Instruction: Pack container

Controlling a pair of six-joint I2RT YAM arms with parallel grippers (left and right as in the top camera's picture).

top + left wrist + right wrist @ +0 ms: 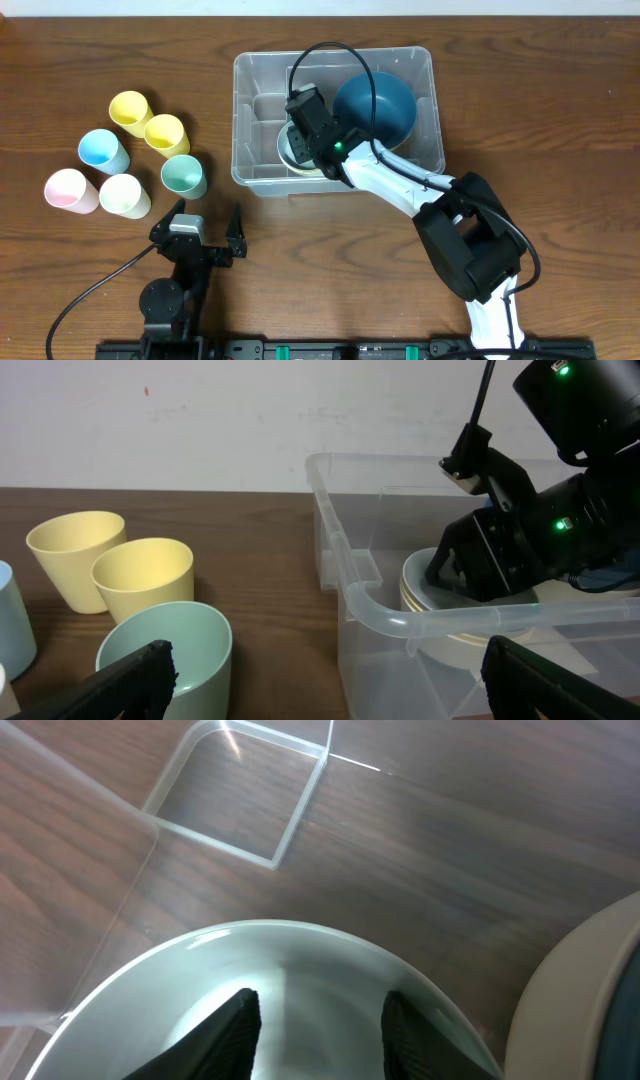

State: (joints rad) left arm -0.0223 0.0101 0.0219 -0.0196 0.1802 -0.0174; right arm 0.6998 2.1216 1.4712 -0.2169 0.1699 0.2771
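The clear plastic container (258,82) stands at the middle back of the table. Inside it a dark blue bowl (378,105) leans at the right, and a stack of pale bowls (288,155) sits at the left. My right gripper (303,135) reaches down into the container over that stack. In the right wrist view its fingers (228,1032) stand apart inside a pale green bowl (300,955), with nothing between them. My left gripper (205,224) hangs wide open near the front edge, in front of the green cup (183,175), holding nothing.
Several cups stand left of the container: two yellow (130,110), a blue one (103,150), a pink one (70,190) and a cream one (125,195). The dark blue bowl, cream outside (585,990), lies just right of the pale green one. The container's near corner (395,622) is close to my left gripper (340,685).
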